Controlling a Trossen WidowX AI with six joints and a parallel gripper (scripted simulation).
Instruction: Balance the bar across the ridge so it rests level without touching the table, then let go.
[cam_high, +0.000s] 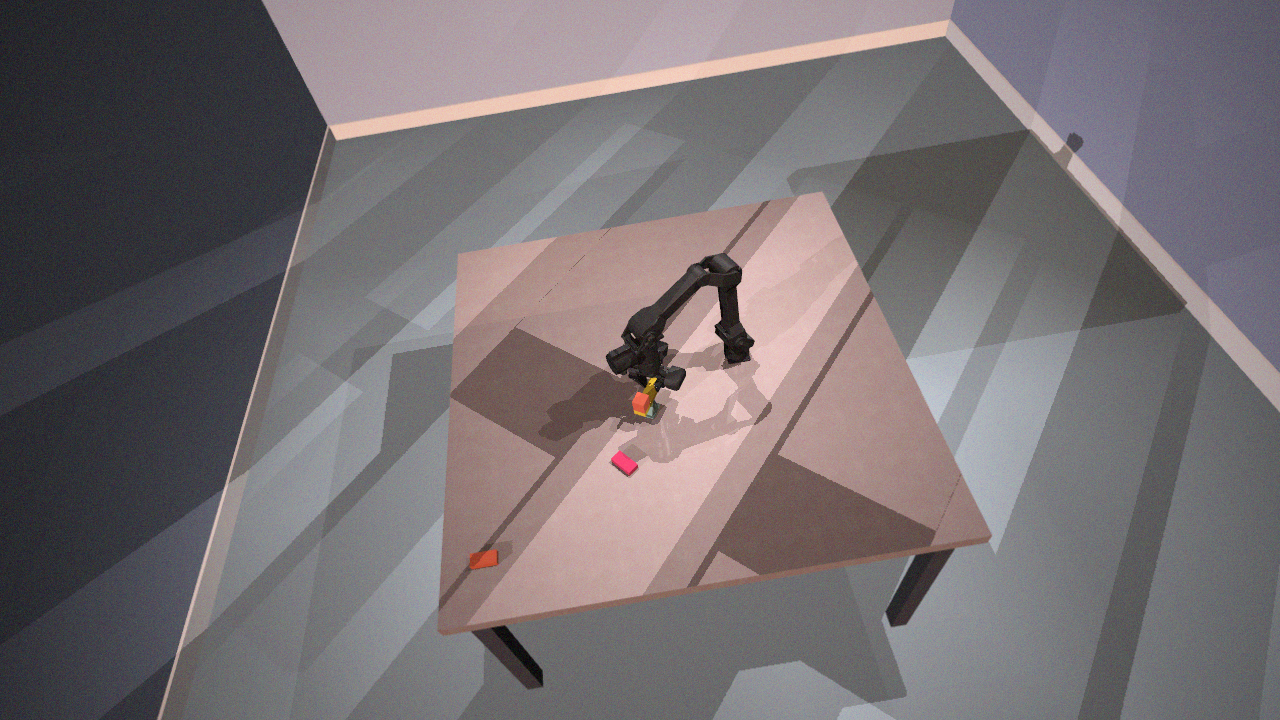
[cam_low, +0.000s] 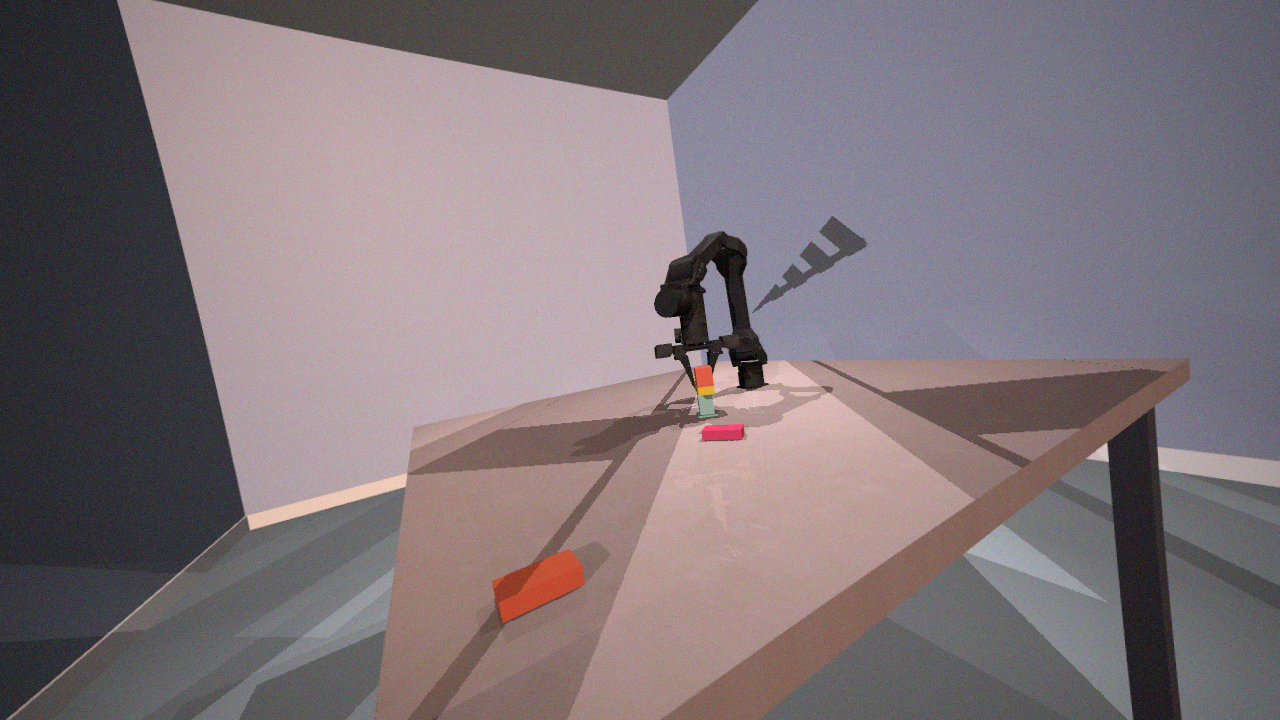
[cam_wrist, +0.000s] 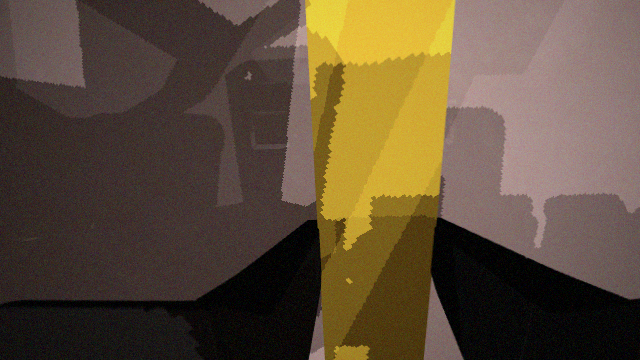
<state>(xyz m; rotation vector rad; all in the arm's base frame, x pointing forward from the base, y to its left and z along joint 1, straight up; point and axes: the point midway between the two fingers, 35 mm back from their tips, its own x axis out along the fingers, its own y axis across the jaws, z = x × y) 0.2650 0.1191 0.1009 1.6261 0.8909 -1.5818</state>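
Three blocks share one table (cam_high: 581, 555) (cam_low: 805, 501): two orange, one pink. One orange block (cam_high: 641, 402) (cam_low: 704, 375) sits on the single yellow bar (cam_high: 650, 387) (cam_low: 706, 390) (cam_wrist: 380, 125), above the lone pale green ridge (cam_high: 652, 413) (cam_low: 707, 405); the second orange block (cam_high: 483, 559) (cam_low: 538, 585) lies at near left. The one pink block (cam_high: 624, 462) (cam_low: 722, 432) lies between them. One arm (cam_high: 677, 294) (cam_low: 735, 286) carries one gripper (cam_high: 650, 383) (cam_low: 703, 376) (cam_wrist: 372, 232) with two fingers. Two table legs show, one left (cam_high: 514, 658), one right (cam_high: 921, 586) (cam_low: 1141, 555). Three walls are visible.
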